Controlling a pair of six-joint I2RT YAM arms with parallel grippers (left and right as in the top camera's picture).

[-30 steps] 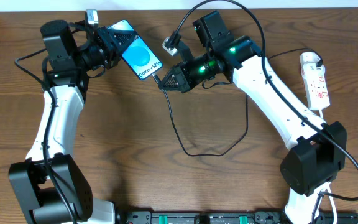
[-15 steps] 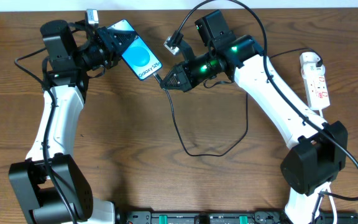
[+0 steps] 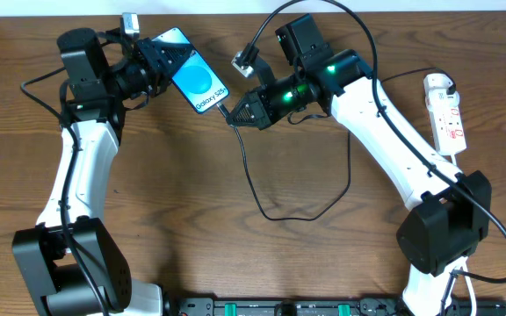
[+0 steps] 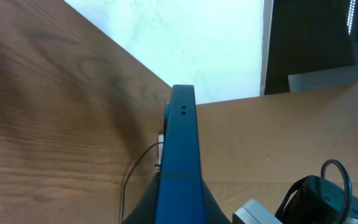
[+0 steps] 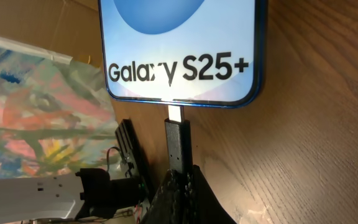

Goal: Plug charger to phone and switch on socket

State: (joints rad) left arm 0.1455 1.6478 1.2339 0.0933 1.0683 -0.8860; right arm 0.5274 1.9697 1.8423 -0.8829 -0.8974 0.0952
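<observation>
Item 1, phone (image 3: 197, 75): slim, dark-edged, screen lit white with a blue disc and the words "Galaxy S25+"; it sits at about 11 o'clock from the middle of the table (image 3: 183, 219), raised off the wood and tilted, with its lower edge pointing toward 4 o'clock. Item 2, left gripper (image 3: 161, 60): closed on the phone from the 9 o'clock side. In the left wrist view the phone shows edge-on as a blue bar rising between the dark fingers (image 4: 143, 208). Item 3, right gripper (image 3: 235, 114): closed on the charger's black plug (image 5: 178, 140), just beside the phone's lower edge at its 4 o'clock. In the right wrist view the plug's silver tip meets the middle of that edge, below the printed name; whether it is pushed fully home cannot be told. Item 4, charger (image 3: 262, 206): a thin black cable running from the right gripper toward 6 o'clock, looping across the middle of the table and climbing back up toward 12 o'clock. Item 5, socket (image 3: 446, 114): a narrow white power strip with red markings, lying flat at the table's 3 o'clock edge, lengthwise from 12 to 6, well apart from both grippers. The position of its switch cannot be made out.
</observation>
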